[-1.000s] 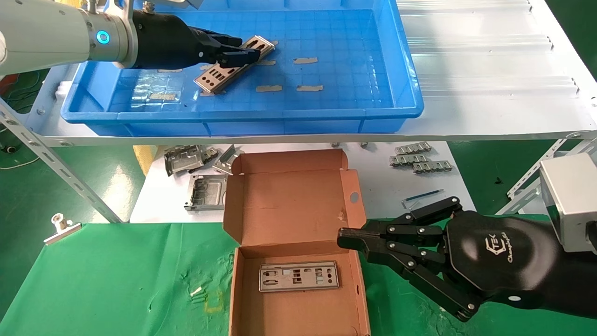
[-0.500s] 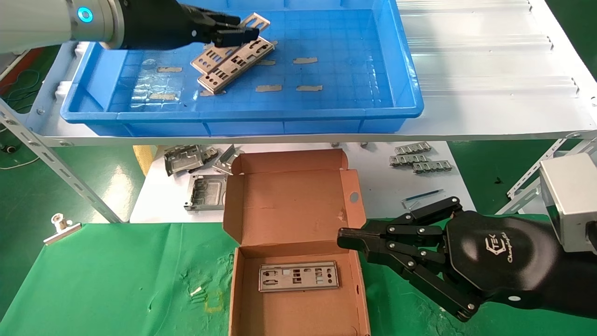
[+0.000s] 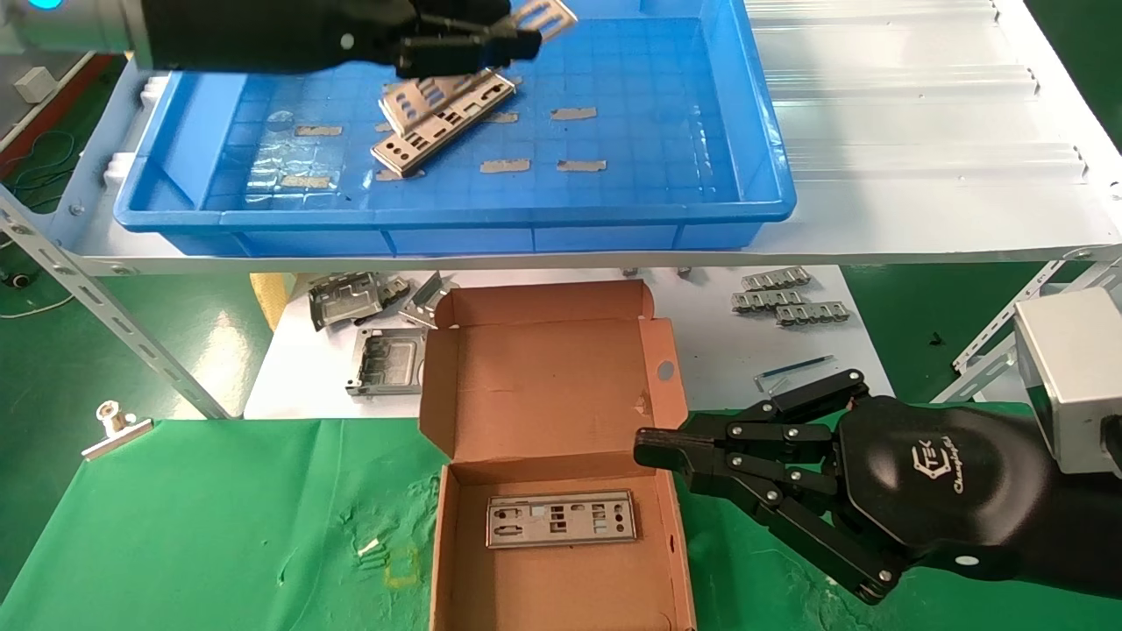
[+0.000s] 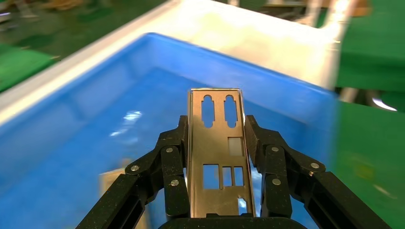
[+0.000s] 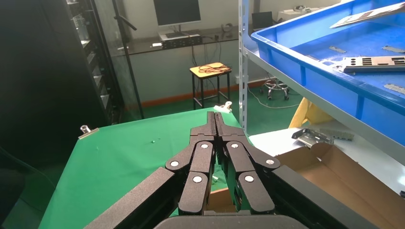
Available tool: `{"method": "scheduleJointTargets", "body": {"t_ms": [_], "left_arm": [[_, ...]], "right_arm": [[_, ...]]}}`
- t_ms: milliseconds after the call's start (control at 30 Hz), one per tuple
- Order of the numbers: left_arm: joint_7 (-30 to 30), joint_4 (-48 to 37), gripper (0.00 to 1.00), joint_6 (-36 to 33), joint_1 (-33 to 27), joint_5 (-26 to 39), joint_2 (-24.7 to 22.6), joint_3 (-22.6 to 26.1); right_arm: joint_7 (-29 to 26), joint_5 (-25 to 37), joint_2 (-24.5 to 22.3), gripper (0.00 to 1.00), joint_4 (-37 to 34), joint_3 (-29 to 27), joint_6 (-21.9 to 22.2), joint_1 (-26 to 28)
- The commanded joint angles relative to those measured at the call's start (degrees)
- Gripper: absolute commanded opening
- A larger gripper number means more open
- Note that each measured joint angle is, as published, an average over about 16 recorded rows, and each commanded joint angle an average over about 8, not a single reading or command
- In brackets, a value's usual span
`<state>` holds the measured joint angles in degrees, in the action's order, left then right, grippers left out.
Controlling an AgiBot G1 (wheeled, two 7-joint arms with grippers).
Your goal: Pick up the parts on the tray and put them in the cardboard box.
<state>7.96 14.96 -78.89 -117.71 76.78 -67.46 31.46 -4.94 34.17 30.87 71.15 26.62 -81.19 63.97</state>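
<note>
Thin punched silver-grey metal plate (image 4: 217, 152) clamped edgewise in left gripper (image 4: 217, 143), above blue grid-floored plastic tray (image 3: 754, 158); right gripper (image 5: 216, 125) closed, empty.

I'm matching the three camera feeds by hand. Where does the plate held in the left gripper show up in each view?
Head view: held plate at the top edge, in the left gripper, above the blue tray.
Left wrist view: plate centre, between the fingers.
Right wrist view: plate top right corner, above the tray.
Shared landmark: the blue tray.
</note>
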Motion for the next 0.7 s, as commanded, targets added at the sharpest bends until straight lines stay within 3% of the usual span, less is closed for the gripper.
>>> {"method": "scheduleJointTargets", "body": {"t_ms": [33, 200, 367, 500, 700], "left_arm": [[-0.41, 1.83, 0.00, -3.62, 0.91, -0.86, 1.25, -0.42], [1.10, 12.52, 0.00, -10.37, 7.41, -4.48, 5.10, -1.07], [3.70, 28.66, 0.00, -10.91, 16.43, -7.75, 9.70, -0.60], [5.57, 40.47, 0.00, -6.29, 24.91, -6.88, 12.09, 0.45], [4.90, 52.27, 0.00, 7.49, 37.09, -0.46, 12.00, 1.66]], "right_arm": [[0.00, 0.00, 0.00, 0.00, 0.00, 0.00, 0.00, 0.00], [0.00, 0.00, 0.00, 0.00, 0.00, 0.00, 0.00, 0.00], [0.00, 0.00, 0.00, 0.00, 0.00, 0.00, 0.00, 0.00], [0.00, 0.00, 0.00, 0.00, 0.00, 0.00, 0.00, 0.00], [0.00, 0.00, 0.00, 0.00, 0.00, 0.00, 0.00, 0.00]]}}
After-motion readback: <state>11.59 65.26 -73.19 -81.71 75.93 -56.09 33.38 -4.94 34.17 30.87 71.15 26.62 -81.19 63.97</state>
